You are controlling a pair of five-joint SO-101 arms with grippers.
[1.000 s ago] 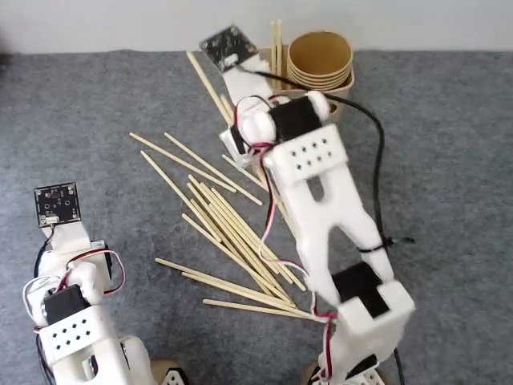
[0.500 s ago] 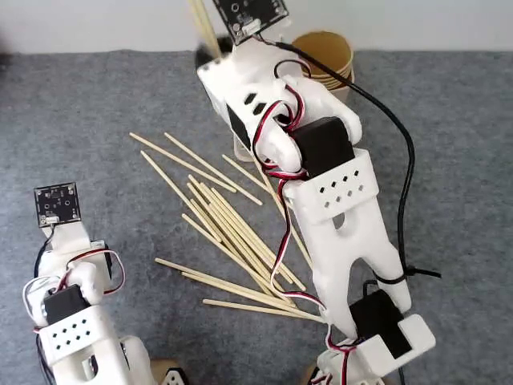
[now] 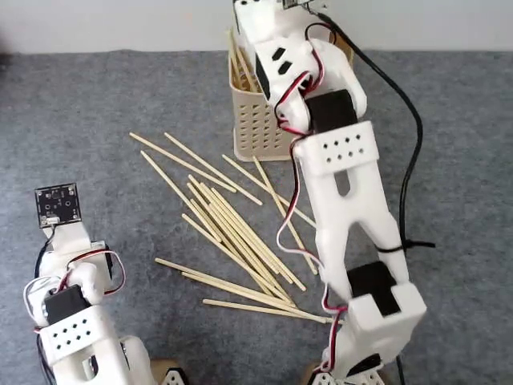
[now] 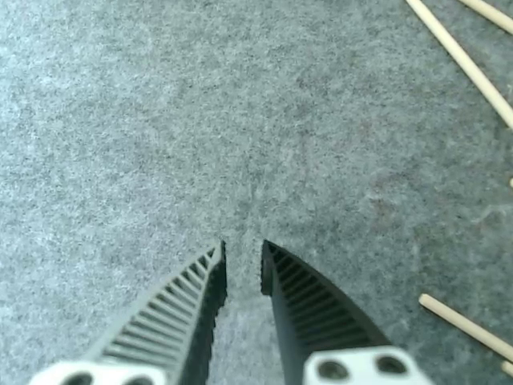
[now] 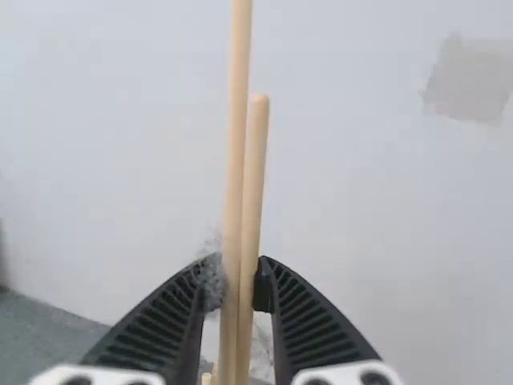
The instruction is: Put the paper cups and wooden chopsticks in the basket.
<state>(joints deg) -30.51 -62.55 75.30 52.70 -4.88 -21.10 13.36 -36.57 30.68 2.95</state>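
Many wooden chopsticks (image 3: 228,228) lie scattered on the grey carpet. The beige slotted basket (image 3: 255,124) stands at the back, with a few chopsticks (image 3: 236,62) poking up from its left end. A brown sliver of the paper cups (image 3: 347,50) shows behind the right arm (image 3: 337,160), which is raised over the basket. In the right wrist view my right gripper (image 5: 237,277) is shut on two chopsticks (image 5: 243,176) that point up along the white wall. My left gripper (image 4: 242,250) rests low over bare carpet at the front left, shut with a sliver of gap and nothing in it.
The left arm's base (image 3: 68,321) sits at the front left corner. A black cable (image 3: 415,168) runs along the right arm. Bare carpet spreads to the far left and far right. The white wall (image 3: 120,24) borders the back edge.
The right arm has lifted and swung back over the basket with the chopsticks, and now covers the cups. The left arm has not moved.
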